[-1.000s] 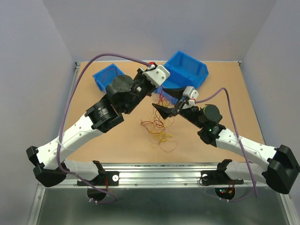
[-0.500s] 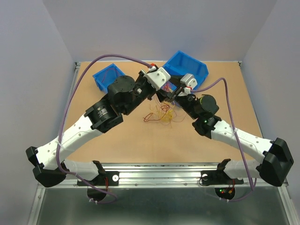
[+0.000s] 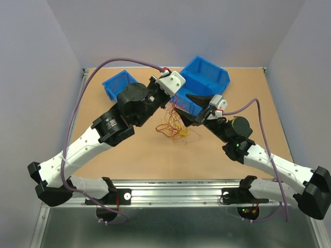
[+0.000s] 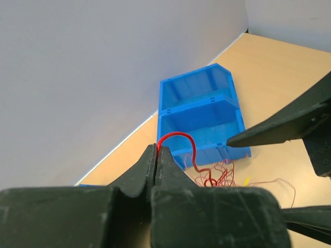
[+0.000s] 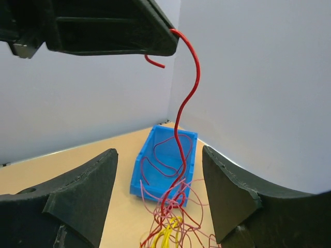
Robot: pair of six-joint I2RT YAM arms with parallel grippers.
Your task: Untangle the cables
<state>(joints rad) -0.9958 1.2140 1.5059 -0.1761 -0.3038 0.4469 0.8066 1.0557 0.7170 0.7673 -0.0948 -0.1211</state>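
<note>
Little untangled: clamped left jaws on one red wire [image 5: 178, 121], high above big bin [image 3: 207, 77]; spread right jaws around it; found other cables [image 3: 175, 128] hanging knotted in air below left jaws.

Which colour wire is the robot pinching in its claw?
The red wire. The left gripper is shut near its end, so it stretches up alone; the yellow wires hang loose below.
</note>
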